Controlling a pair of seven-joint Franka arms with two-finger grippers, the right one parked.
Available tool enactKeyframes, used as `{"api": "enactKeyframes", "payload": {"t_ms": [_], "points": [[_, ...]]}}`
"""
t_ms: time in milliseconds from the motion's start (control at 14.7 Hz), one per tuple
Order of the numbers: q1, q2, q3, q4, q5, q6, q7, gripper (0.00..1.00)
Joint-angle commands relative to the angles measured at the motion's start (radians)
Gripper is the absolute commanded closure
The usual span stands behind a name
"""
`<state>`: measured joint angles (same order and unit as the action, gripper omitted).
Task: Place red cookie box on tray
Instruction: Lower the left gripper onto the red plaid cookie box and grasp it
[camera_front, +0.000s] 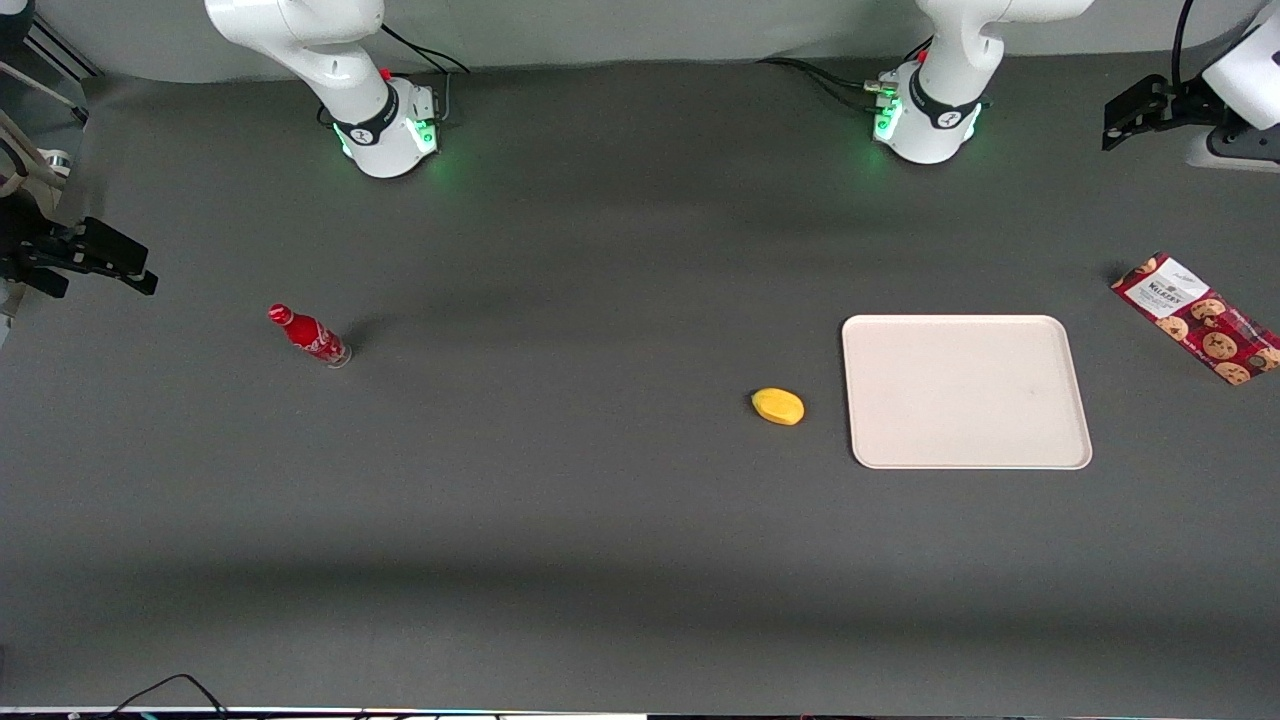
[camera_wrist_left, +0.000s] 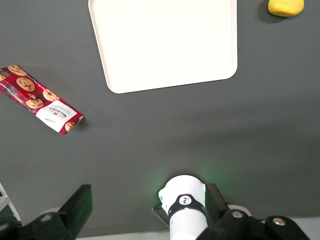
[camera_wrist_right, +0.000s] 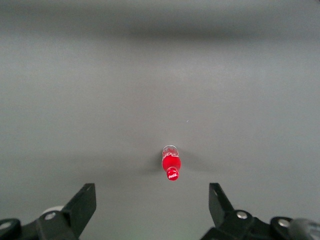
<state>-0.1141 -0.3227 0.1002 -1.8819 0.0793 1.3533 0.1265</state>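
Observation:
The red cookie box (camera_front: 1198, 318) lies flat on the dark table at the working arm's end, beside the tray and a little farther from the front camera. It also shows in the left wrist view (camera_wrist_left: 40, 100). The cream-white tray (camera_front: 965, 390) lies flat on the table and shows in the left wrist view (camera_wrist_left: 165, 40) too. My left gripper (camera_front: 1115, 125) hangs open and holds nothing, high above the table's edge at the working arm's end, apart from the box and farther from the front camera. Its two black fingers (camera_wrist_left: 75, 210) stand wide apart.
A yellow fruit-like object (camera_front: 778, 406) lies beside the tray, toward the parked arm's end; the left wrist view shows it as well (camera_wrist_left: 285, 6). A small red bottle (camera_front: 308, 335) stands toward the parked arm's end. The working arm's white base (camera_front: 925, 110) stands at the table's back.

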Motion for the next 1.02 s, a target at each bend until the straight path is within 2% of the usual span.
{"api": "enactKeyframes", "payload": {"t_ms": [0,273,477,682,818,955], "points": [[0.005,0.018,-0.010,0.039,0.001,-0.016,-0.007,0.00],[0.011,0.042,0.019,0.053,-0.007,-0.019,-0.034,0.00],[0.011,0.126,0.172,0.133,0.031,-0.028,-0.068,0.00],[0.013,0.293,0.342,0.211,0.066,0.015,-0.056,0.00],[0.017,0.391,0.453,0.195,0.051,0.131,-0.053,0.00],[0.031,0.485,0.516,0.114,0.050,0.289,-0.041,0.00]]}}
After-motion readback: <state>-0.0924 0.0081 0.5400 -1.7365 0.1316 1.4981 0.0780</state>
